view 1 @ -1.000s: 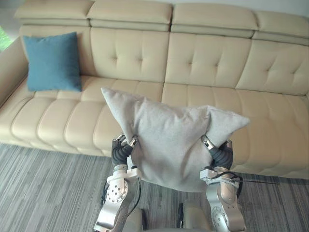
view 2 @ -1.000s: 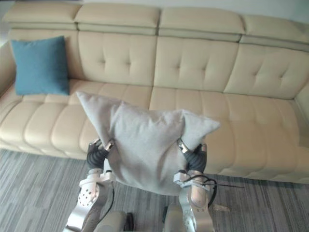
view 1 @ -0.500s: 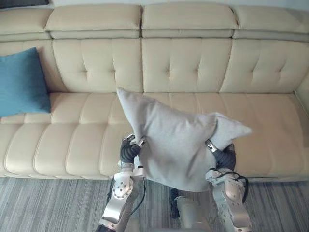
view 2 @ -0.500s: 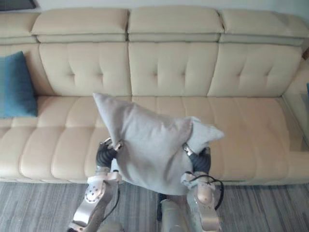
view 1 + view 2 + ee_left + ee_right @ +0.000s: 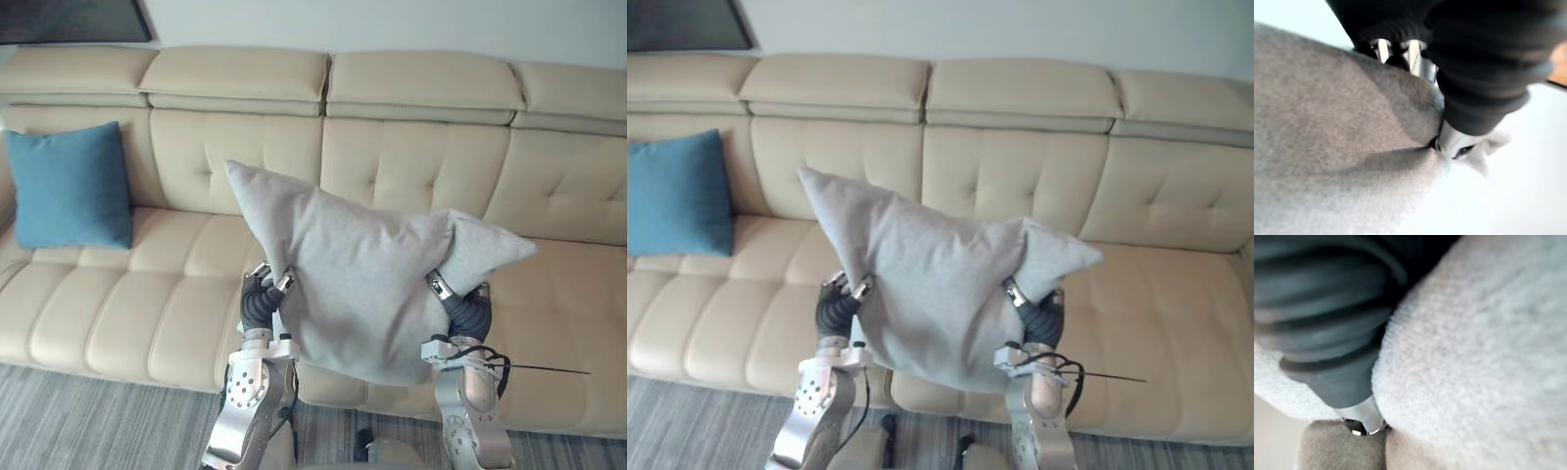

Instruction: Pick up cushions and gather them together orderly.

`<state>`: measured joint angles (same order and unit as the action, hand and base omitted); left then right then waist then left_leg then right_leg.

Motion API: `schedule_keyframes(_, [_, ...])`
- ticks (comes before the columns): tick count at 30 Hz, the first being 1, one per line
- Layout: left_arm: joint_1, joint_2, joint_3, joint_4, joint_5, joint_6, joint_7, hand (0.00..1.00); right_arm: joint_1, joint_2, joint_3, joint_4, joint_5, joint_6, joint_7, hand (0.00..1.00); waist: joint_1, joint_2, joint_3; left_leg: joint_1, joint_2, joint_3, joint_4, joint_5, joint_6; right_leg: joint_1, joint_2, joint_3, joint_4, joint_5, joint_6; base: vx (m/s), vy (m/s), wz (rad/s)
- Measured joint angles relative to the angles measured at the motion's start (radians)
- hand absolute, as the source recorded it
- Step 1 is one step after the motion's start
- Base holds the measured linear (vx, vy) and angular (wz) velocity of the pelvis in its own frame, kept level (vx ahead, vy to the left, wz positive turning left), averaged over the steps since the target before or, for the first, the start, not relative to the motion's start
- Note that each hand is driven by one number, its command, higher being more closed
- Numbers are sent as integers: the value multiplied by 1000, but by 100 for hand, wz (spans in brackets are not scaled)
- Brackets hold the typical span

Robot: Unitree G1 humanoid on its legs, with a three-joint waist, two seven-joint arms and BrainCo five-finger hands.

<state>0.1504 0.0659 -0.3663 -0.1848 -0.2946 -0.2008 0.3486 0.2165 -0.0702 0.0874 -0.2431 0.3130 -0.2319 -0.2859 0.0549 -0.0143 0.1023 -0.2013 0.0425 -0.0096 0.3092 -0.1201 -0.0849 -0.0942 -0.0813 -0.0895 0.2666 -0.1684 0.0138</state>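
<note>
Grey cushion (image 5: 362, 284), centre of frame, held up before the sofa (image 5: 176, 304). Left hand (image 5: 263, 296) and right hand (image 5: 460, 309) each pinch 1 side. Blue cushion (image 5: 69, 186) leans on the backrest, left of frame.

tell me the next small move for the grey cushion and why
Probably lower the grey fabric cushion onto the sofa seat. The left robot hand and right robot hand grip its two sides, holding it in the air before the middle of the beige leather sofa, while the blue square cushion leans on the backrest at the sofa's left end.
</note>
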Motion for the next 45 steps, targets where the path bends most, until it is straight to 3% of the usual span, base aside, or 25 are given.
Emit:
schedule_keyframes(8, [-47, 17, -24, 4, 7, -23, 44, 100, -116, -6, -1, 41, -82, -3, -65, 100, 4, -3, -21, 26, -18, -14, -103, 38, 14, 1, -8, -5, -47, -2, 9, 12, -13, 5])
schedule_keyframes(17, [-445, 36, 25, 171, 98, -23, 266, 100, -581, -16, 8, 250, -265, 10, -269, 100, 18, -3, -4, -112, -9, -30, -134, 114, 8, -165, 9, -7, -5, 37, -1, -71, -26, 2])
schedule_keyframes(21, [-691, 127, 34, 260, 137, -23, 342, 100, -828, -80, 9, 385, -332, 41, -365, 100, 35, 2, 94, -165, -9, -48, -133, 145, 2, -240, 7, -9, 51, 37, -1, -135, -10, 8])
schedule_keyframes(23, [-849, 190, 44, 345, 149, -20, 375, 100, -985, -114, 9, 496, -354, 69, -406, 100, 36, 2, 174, -187, -13, -62, -139, 167, -3, -276, 8, -13, 71, 40, -5, -230, -9, 9])
schedule_keyframes(30, [-1202, 302, 62, 677, 194, 2, 435, 100, -1377, -195, 45, 830, -355, 133, -479, 100, 35, 27, 256, -331, -9, -99, -169, 229, -7, -411, 17, -31, 38, 100, -7, -61, -2, 1])
schedule_keyframes(34, [-1318, 312, 32, 857, 194, 3, 433, 100, -1516, -248, 83, 938, -355, 150, -495, 100, 31, 50, 276, -381, -17, -143, -209, 263, -10, -457, 14, -45, 5, 121, -2, 34, 3, 11])
schedule_keyframes(37, [-1418, 334, -11, 996, 192, 3, 410, 100, -1629, -265, 90, 1048, -353, 156, -495, 100, 27, 52, 322, -401, -18, -160, -216, 266, -9, -472, 10, -55, -4, 124, -2, 37, -4, 8])
schedule_keyframes(38, [-1442, 340, -22, 1021, 191, 2, 404, 0, -1653, -279, 105, 1064, -352, 156, -496, 0, 25, 52, 322, -425, -17, -165, -223, 272, -9, -492, 9, -59, -16, 132, 0, 39, 16, 1])
schedule_keyframes(45, [-1500, 380, -25, 1075, 131, -42, 392, 0, -1739, -341, 123, 1134, -328, 159, -499, 0, 26, 51, 382, -458, -25, -165, -223, 272, -8, -512, 6, -35, -69, 161, 11, 70, 21, -9])
